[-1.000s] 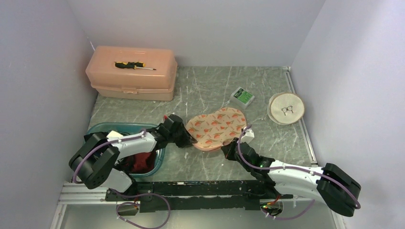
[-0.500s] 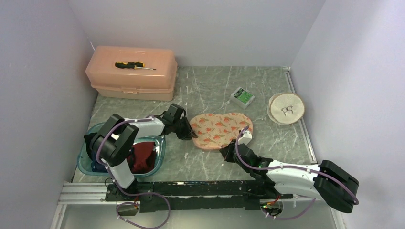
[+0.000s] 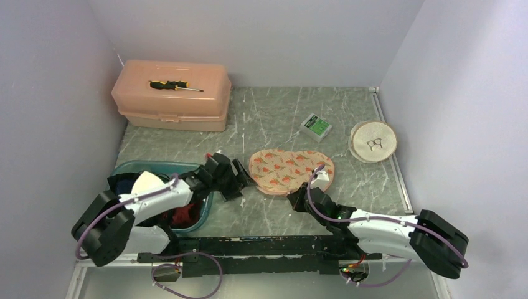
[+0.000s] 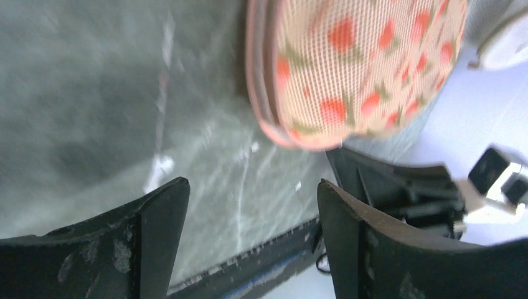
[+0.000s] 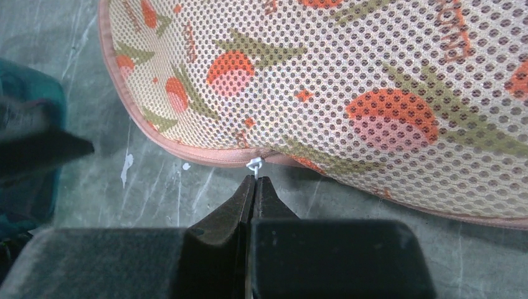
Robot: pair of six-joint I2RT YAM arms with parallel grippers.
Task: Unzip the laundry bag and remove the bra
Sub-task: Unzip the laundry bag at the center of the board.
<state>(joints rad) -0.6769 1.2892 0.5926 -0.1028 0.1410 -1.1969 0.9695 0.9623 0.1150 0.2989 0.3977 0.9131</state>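
Counter (image 3: 274, 118): grey-green marbled surface that filled the middle of the overhead view.
Toolbox (image 3: 187, 109): peach plastic case, closed, at the upper left of the overhead frame.
Basin (image 3: 162, 164): teal tub at the lower left, partly covered by the left arm.
Laundry bag (image 3: 286, 169): flat mesh pouch with a red fruit print and pink piping, at the centre of the frame, lying flat and still closed.
Bra (image 3: 182, 215): not in view, presumably still inside the closed bag; a dark red bundle of fabric lay inside the basin, outside the bag and well apart from it. It appeared to be other laundry, though the arm hid most of it.
Left hand (image 4: 252, 187): fingers spread wide and holding nothing, low over bare counter just left of the bag's rounded end.
Right hand (image 5: 254, 180): fingers pressed together at the bag's near edge, pinching the zip pull.
Zip pull (image 5: 253, 165): tiny white tab on the pink piping, caught only at the very fingertips.
Risk: the pinch on so small a tab looked shallow, so a sideways tug could let it slip free. With the left hand not pinning the bag, a pull would likely drag the light pouch along instead of moving the zip.
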